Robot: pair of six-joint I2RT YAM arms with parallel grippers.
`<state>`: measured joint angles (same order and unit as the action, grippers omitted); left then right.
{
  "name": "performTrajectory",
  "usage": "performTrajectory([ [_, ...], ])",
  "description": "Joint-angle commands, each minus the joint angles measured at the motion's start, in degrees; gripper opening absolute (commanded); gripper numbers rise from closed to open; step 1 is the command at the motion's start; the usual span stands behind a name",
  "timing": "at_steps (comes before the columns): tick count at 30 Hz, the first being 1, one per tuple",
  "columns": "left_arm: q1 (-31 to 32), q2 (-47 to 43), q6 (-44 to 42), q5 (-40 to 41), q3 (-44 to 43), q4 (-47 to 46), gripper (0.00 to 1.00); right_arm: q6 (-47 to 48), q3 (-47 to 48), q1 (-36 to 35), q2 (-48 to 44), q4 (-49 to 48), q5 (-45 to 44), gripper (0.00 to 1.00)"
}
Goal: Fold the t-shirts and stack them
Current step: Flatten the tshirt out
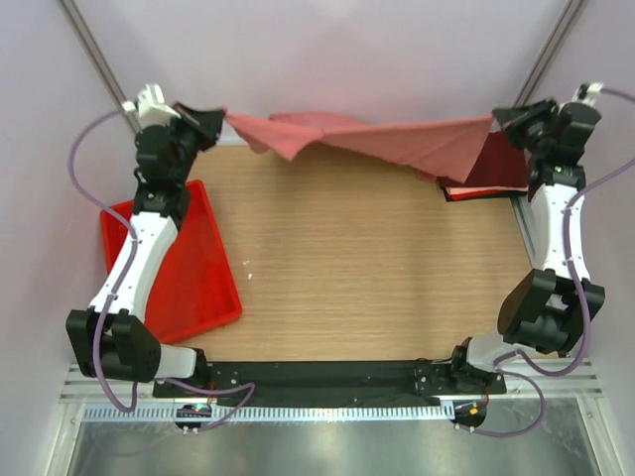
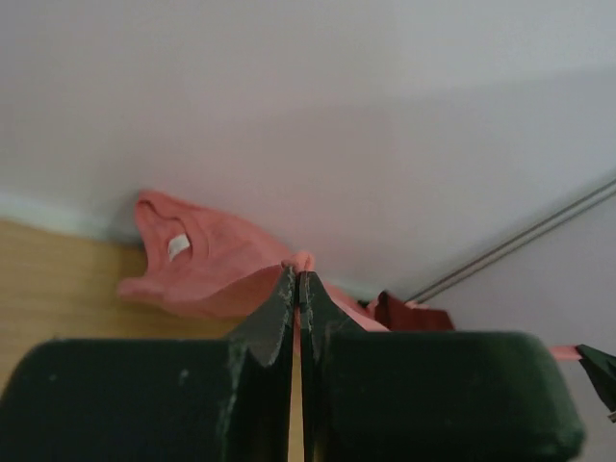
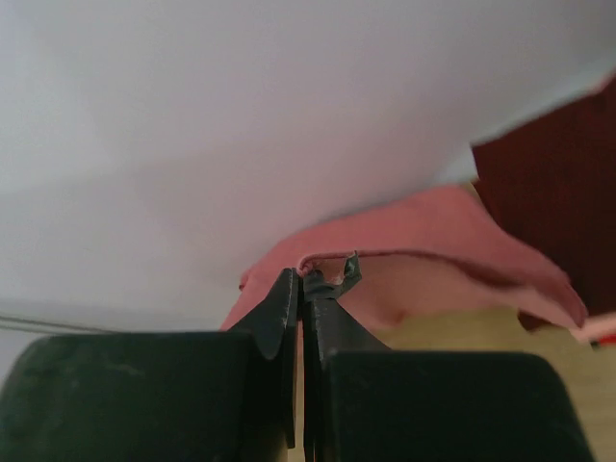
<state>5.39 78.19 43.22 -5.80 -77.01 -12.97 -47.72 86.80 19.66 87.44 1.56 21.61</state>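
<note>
A salmon-pink t-shirt (image 1: 372, 136) hangs stretched across the far edge of the table between both grippers. My left gripper (image 1: 220, 121) is shut on its left corner; in the left wrist view the cloth (image 2: 212, 265) pokes out above the closed gripper (image 2: 296, 274). My right gripper (image 1: 501, 119) is shut on the right corner, and in the right wrist view the shirt's hem (image 3: 423, 241) curls over the gripper (image 3: 302, 277). A dark maroon folded t-shirt (image 1: 496, 169) lies at the far right, partly under the pink one, with a thin pale layer beneath it.
A red plastic tray (image 1: 203, 273) lies on the table's left side under the left arm. The wooden tabletop (image 1: 367, 258) spreads between the arms. Pale walls close the back and sides, with metal rails running up both back corners.
</note>
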Motion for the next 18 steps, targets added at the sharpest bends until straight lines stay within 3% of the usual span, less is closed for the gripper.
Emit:
performTrajectory([
  [1,0.0,-5.3,-0.8,-0.4,8.5,-2.8,0.0,1.6,-6.1,0.2,-6.7,9.7,0.3,0.01],
  [4,0.2,-10.3,-3.0,-1.3,15.6,1.4,0.0,0.7,-12.9,0.3,-9.2,28.7,-8.7,0.01],
  [9,2.1,-13.0,-1.0,2.4,21.6,9.5,0.0,0.0,-25.3,0.0,-16.2,28.1,-8.6,0.01],
  [13,2.3,-12.9,2.1,2.9,23.1,12.8,0.0,3.9,-27.2,-0.5,-18.4,30.8,-10.5,0.01],
  [18,2.4,-15.5,2.8,7.9,22.7,24.4,0.0,4.0,-32.7,-1.8,-22.4,36.6,-15.1,0.01],
])
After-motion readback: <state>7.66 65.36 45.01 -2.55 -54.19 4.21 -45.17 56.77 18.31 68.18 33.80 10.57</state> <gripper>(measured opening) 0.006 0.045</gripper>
